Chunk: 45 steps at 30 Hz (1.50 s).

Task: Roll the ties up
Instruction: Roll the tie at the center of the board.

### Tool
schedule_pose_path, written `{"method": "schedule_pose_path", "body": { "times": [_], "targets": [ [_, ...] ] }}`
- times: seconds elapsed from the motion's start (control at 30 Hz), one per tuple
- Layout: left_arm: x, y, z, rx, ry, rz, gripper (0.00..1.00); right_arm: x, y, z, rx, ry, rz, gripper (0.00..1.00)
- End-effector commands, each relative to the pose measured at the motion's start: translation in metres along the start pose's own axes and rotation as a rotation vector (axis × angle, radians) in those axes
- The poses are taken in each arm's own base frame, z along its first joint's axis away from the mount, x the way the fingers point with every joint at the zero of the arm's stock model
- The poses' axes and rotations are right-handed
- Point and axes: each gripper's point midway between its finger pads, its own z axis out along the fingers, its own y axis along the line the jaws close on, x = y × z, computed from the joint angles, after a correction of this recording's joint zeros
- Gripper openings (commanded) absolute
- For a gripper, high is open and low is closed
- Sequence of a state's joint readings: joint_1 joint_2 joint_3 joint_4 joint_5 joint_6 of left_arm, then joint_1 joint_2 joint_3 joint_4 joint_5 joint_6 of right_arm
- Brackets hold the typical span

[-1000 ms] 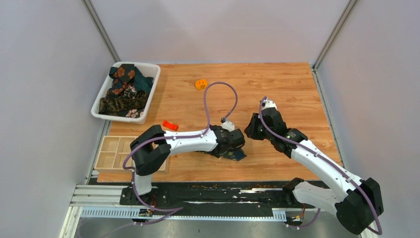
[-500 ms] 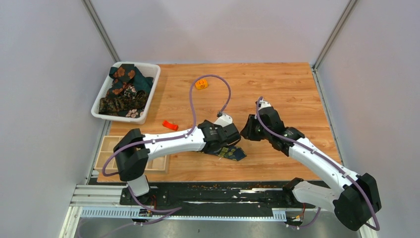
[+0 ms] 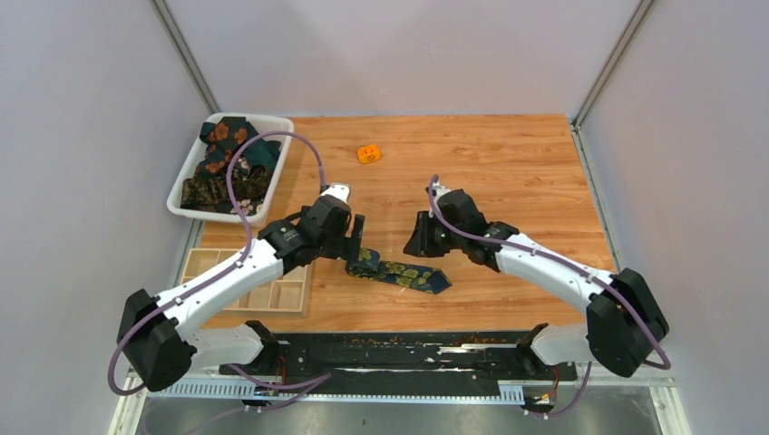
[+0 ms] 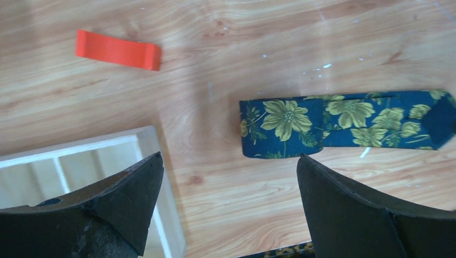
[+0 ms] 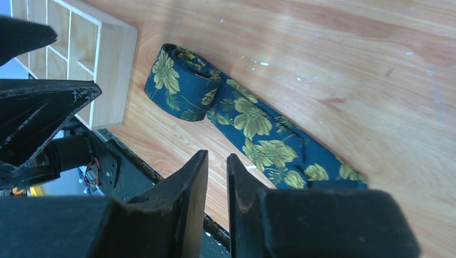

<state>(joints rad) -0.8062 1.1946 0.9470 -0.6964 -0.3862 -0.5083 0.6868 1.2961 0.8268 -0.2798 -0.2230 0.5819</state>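
Observation:
A navy tie with yellow-green flowers [image 3: 399, 272] lies flat on the wooden table, its left end rolled into a short coil [image 5: 177, 86]. It also shows in the left wrist view [image 4: 333, 126]. My left gripper [image 3: 352, 241] is open and empty, just left of the coiled end [image 4: 230, 157]. My right gripper [image 3: 416, 241] is slightly open and empty, hovering just behind the tie's right part [image 5: 217, 155]. Several dark green floral ties [image 3: 227, 163] lie heaped in a white bin [image 3: 283, 136] at the back left.
A wooden compartment tray [image 3: 201, 265] sits at the front left, close to the tie's coil [image 5: 102, 64]. A red plastic piece [image 4: 118, 49] lies behind the tray. An orange cube [image 3: 368, 153] lies at the back centre. The table's front edge is near the tie.
My left arm has pulled back to the left off the tie, uncovering its rolled end. My right gripper has moved left along the table behind the tie.

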Motion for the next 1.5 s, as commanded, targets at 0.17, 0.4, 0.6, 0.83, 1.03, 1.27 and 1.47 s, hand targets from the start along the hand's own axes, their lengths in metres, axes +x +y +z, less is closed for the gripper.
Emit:
{"method": "schedule_pose_path", "body": {
  "times": [0.17, 0.4, 0.6, 0.83, 1.03, 1.27, 1.47],
  "targets": [
    [-0.002, -0.031, 0.025, 0.288, 0.058, -0.039, 0.98, -0.008, 0.046, 0.025, -0.160, 0.022, -0.010, 0.21],
    [0.013, -0.030, 0.048, 0.366, 0.143, -0.088, 0.96, -0.005, 0.048, 0.041, -0.180, 0.051, -0.002, 0.20],
    [0.030, -0.029, 0.068, 0.382, 0.211, -0.110, 0.94, -0.002, 0.047, 0.050, -0.181, 0.067, 0.001, 0.19],
    [0.049, -0.036, 0.081, 0.409, 0.284, -0.125, 0.90, 0.000, 0.043, 0.051, -0.171, 0.073, -0.001, 0.19],
    [0.058, -0.040, 0.084, 0.427, 0.309, -0.151, 0.86, 0.005, 0.038, 0.055, -0.162, 0.080, 0.008, 0.19],
    [0.067, -0.045, 0.086, 0.447, 0.319, -0.196, 0.70, 0.011, 0.029, 0.060, -0.136, 0.084, 0.017, 0.20],
    [0.064, -0.035, 0.081, 0.329, 0.320, -0.148, 0.61, 0.017, 0.023, 0.063, -0.126, 0.091, 0.026, 0.32]
  ]
}}
